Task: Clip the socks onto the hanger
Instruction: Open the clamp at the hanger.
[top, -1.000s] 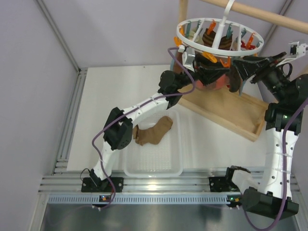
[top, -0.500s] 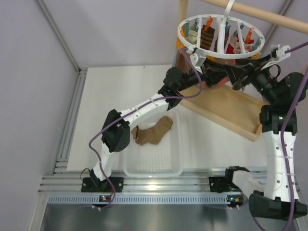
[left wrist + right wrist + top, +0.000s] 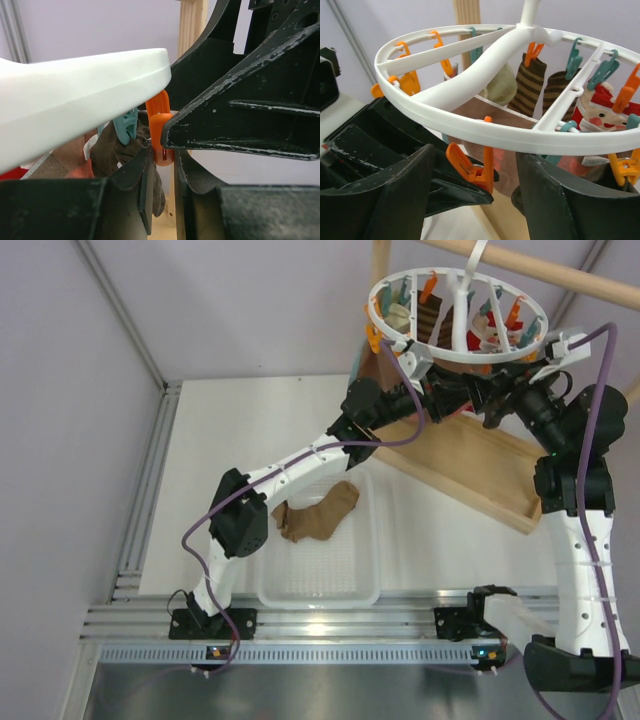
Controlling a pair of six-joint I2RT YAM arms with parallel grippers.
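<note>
The white ring hanger hangs from the wooden rod, with striped socks clipped inside it. My left gripper is up under the rim, shut on an orange peg. A dark brown sock hangs just behind that peg, beside a teal peg; what holds it is hidden. My right gripper is open, its fingers straddling the same orange peg below the rim. A tan sock lies in the white tray.
A wooden frame with its upright post and rod stands at the back right, with its base tray below the hanger. A Santa-print item and more orange and teal pegs dangle from the ring. Both arms crowd under the hanger.
Both grippers sank slightly under the ring. The left jaws narrowed onto the orange peg. The dark sock that hung below the right gripper still shows in part from above.
</note>
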